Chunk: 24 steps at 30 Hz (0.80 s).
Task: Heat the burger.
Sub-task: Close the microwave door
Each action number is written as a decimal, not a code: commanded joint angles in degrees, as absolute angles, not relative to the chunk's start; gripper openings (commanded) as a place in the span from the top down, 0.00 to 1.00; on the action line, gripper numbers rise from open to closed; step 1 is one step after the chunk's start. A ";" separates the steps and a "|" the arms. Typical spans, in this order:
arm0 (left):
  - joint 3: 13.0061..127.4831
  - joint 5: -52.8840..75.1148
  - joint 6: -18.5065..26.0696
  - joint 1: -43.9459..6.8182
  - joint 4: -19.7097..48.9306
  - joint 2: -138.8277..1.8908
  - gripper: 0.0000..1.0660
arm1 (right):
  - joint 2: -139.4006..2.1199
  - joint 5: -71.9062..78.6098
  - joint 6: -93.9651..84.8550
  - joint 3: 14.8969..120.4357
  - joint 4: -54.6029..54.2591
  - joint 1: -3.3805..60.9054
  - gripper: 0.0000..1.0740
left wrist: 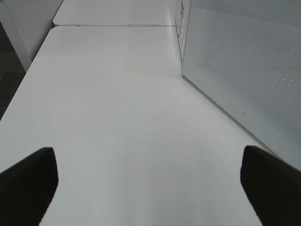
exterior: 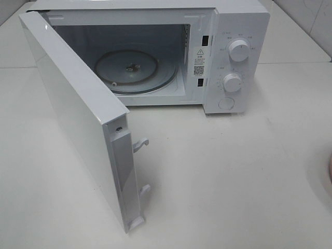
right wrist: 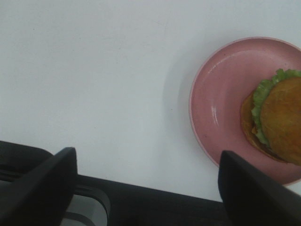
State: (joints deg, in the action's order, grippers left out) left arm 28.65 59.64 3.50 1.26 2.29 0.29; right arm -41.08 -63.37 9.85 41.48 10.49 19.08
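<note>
Right gripper [right wrist: 146, 188] spread above table, burger [right wrist: 280, 120] on plate [right wrist: 221, 99] beside

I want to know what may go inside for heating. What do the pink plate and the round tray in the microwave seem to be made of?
Plate: probably matte plastic or melamine; dull pink with tiny specks and only a soft sheen. Tray: looks like clear glass; transparent and glossy.

White surface [exterior: 233, 176], matte, with a seam running across it. Pale tiled wall [exterior: 311, 15] behind. Dark floor [left wrist: 7, 70] at one side. Even, soft light.
</note>
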 commanded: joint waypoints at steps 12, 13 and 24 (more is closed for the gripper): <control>28.53 59.47 3.50 1.38 2.46 1.49 0.08 | -23.61 -66.58 9.51 38.85 7.39 19.14 0.29; 28.53 59.47 3.50 1.38 2.46 1.49 0.08 | -23.61 -66.58 9.51 38.85 7.39 19.14 0.29; 28.53 59.47 3.50 1.38 2.46 1.49 0.08 | -10.20 -60.79 9.45 31.63 7.16 14.21 0.29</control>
State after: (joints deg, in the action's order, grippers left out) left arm 28.65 59.64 3.50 1.26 2.29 0.29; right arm -10.89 -61.65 9.85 31.86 7.45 14.50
